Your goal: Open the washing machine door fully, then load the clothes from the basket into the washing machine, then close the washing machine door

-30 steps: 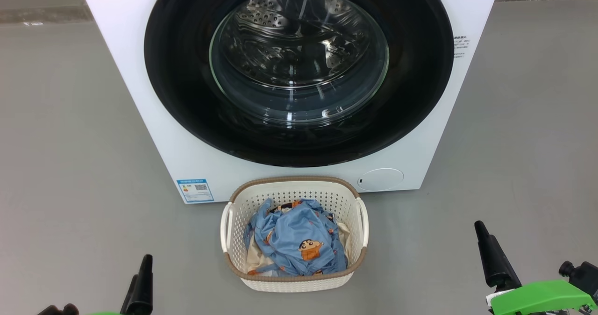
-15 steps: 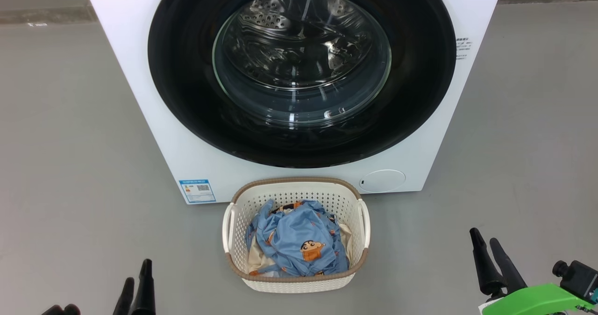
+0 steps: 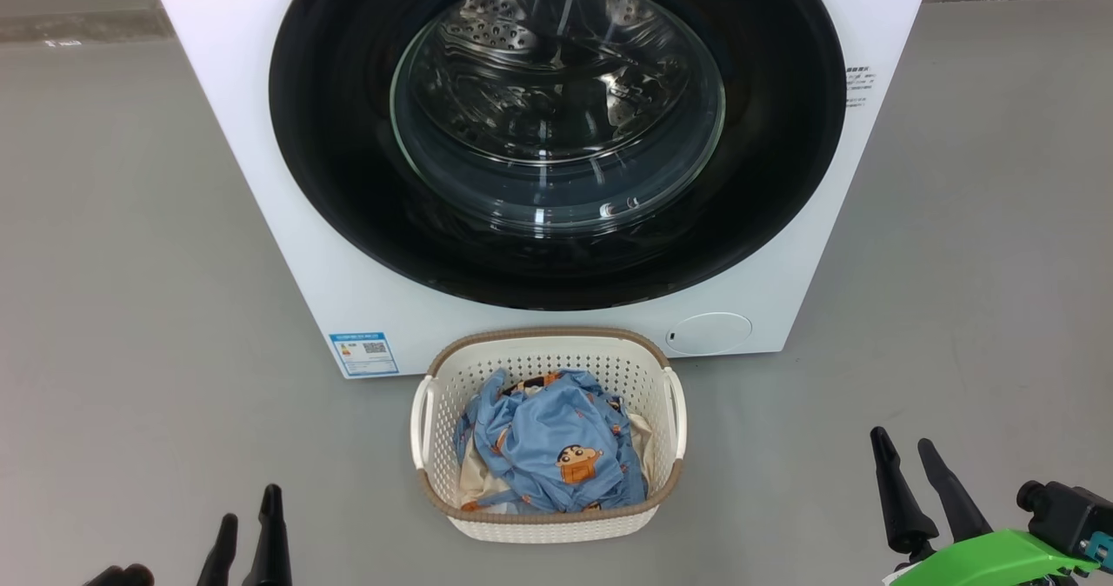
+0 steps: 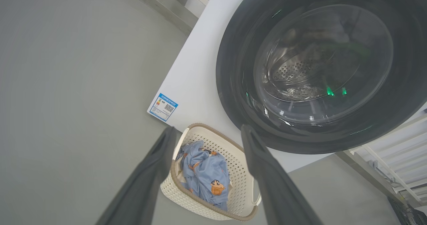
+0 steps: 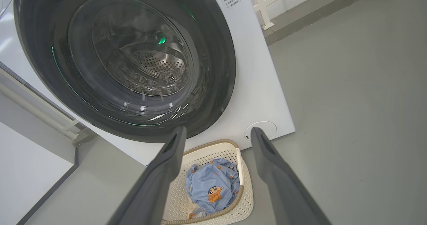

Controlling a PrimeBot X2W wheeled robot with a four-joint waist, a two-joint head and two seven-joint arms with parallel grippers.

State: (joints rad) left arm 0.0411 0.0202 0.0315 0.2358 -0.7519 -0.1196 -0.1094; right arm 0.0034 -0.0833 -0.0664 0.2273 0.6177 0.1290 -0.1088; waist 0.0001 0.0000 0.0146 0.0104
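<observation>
While washing machine door (image 3: 556,125) sits shut, clothes (image 3: 552,451) in basket (image 3: 556,529), L hand (image 3: 250,506) open, R hand (image 3: 902,439) open

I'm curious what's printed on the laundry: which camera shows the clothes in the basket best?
The head view: it looks down on the clothes in the basket, unobstructed and largest, with a cartoon figure plain to see. The left and right wrist views show them smaller and at a slant.

Bright, even light; glare on the door (image 3: 556,125)
</observation>
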